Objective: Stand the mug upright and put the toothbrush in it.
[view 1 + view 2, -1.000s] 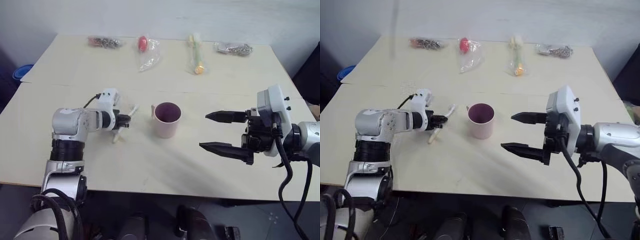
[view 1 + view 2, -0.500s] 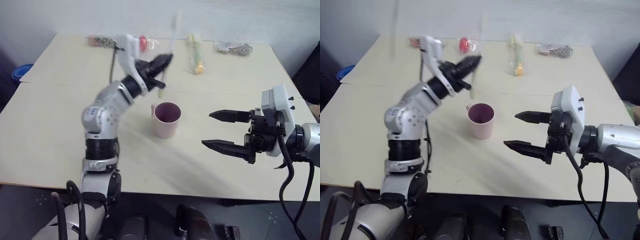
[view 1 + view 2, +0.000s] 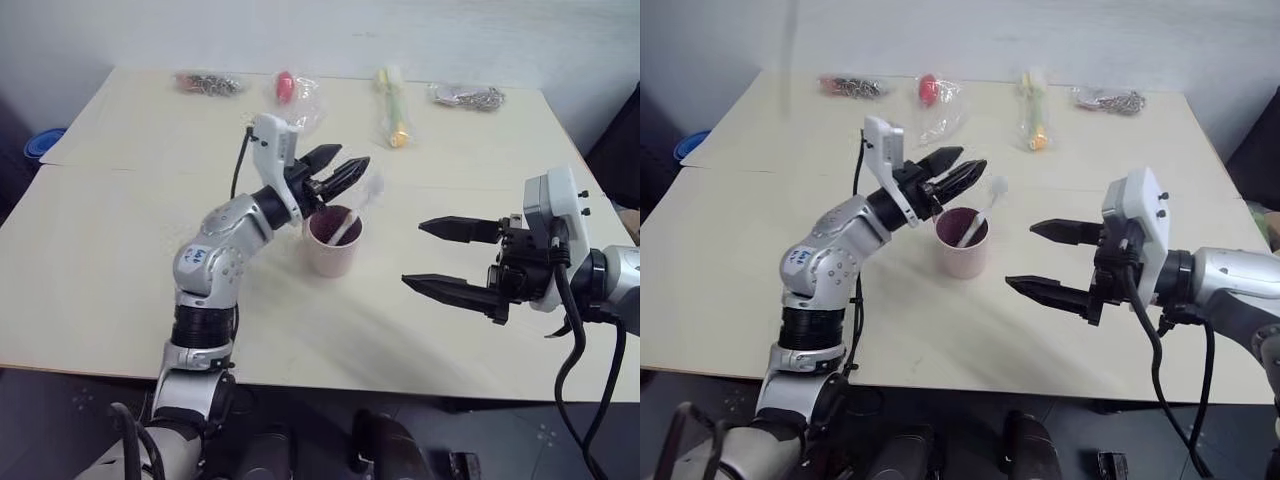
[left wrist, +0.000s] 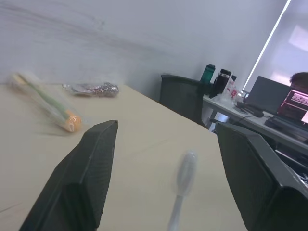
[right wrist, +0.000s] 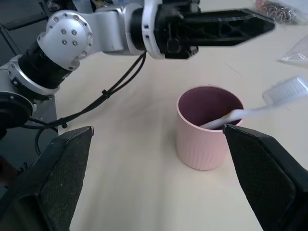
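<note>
The pale pink mug [image 3: 334, 245] stands upright near the middle of the table [image 3: 130, 250]. Inside it leans the white toothbrush [image 3: 975, 222], its bristle head [image 5: 285, 92] sticking out over the rim toward the right. Just above the mug's rim on its left side, my left gripper [image 3: 350, 160] hovers open with nothing between its fingers [image 4: 91, 168]; the toothbrush head [image 4: 185, 169] rises free to the right of them. To the right of the mug, well apart from it, my right gripper [image 3: 413, 254] stands wide open and empty, pointing at the mug [image 5: 202, 130].
Along the table's far edge lie several clear bags: metal bits [image 3: 208, 84], a red item [image 3: 288, 92], a yellow-green stick [image 3: 392, 112] and a chain [image 3: 466, 96]. A blue object [image 3: 40, 145] sits beyond the left edge. Bare tabletop surrounds the mug.
My left gripper lifted the toothbrush from the table, carried it over the mug and opened. The toothbrush now rests in the mug. The right gripper stayed put.
</note>
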